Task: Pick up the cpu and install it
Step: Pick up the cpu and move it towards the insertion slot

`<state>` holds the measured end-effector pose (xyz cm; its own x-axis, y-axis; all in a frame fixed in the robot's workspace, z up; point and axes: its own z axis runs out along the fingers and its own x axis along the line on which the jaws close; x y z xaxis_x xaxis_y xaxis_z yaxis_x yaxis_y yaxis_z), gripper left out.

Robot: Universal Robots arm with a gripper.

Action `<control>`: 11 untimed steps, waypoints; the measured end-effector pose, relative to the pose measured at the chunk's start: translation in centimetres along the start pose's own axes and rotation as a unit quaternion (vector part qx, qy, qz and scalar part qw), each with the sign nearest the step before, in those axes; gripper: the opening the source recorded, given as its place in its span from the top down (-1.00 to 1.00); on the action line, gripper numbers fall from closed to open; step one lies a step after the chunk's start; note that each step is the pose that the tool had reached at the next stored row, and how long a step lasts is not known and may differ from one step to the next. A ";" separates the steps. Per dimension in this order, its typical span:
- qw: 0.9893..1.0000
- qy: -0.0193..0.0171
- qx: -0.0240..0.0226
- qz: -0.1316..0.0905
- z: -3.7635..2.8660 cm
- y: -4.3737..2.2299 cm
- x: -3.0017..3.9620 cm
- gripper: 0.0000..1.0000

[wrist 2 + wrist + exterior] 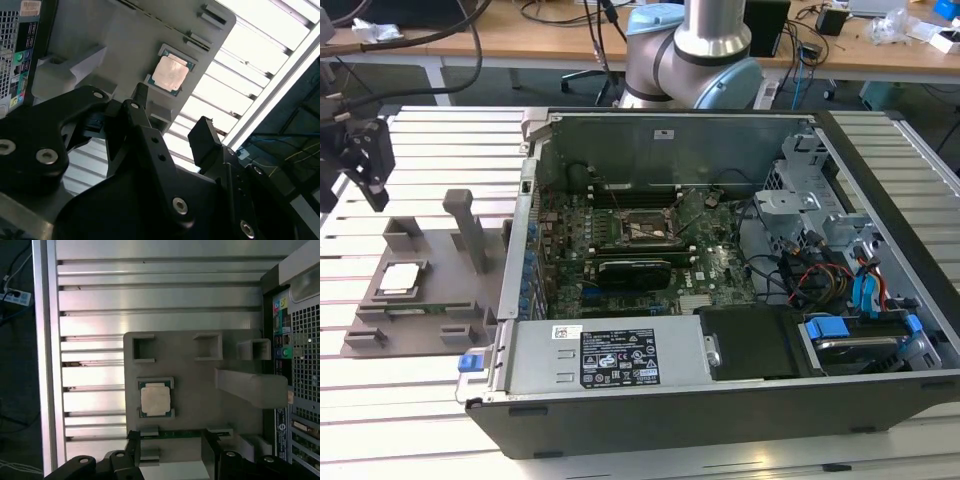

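While the jaws hang spread and empty above the grey holder plate (445, 285), nothing is pinched between them, and they stand well apart from the cpu (400, 278). In the first wrist view the chip (154, 399) lies flat in its shallow seat on the plate (200, 385), silver top up. It is ahead of the two dark tips and slightly nearer one tip than the other.

The step in hand looks like the approach for the pick. To do it well, I judge the gap should be centred over the chip before any descent, with the tips squared to two opposite edges. They should come down outside the small corner ledges of the seat. The metal top is thin and smooth, so a light, level squeeze on the edges should serve better than force.

An upright post (470, 225) stands on the same plate nearby and wants a wide berth. Further out, the slatted surface (420, 140) carries the open computer case (720, 400), where the socket (638, 225) sits on the motherboard.
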<state>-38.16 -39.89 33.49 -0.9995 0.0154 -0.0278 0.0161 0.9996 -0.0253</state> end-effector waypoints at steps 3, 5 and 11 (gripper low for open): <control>1.000 -0.001 -0.001 -0.023 0.06 0.01 0.01 -0.20; 1.000 -0.001 -0.001 -0.023 0.07 0.01 0.00 -0.20; 1.000 -0.001 -0.001 -0.023 0.69 0.02 0.03 -0.20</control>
<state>-38.16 -39.88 32.80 -0.9991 -0.0304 -0.0280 -0.0297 0.9992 -0.0251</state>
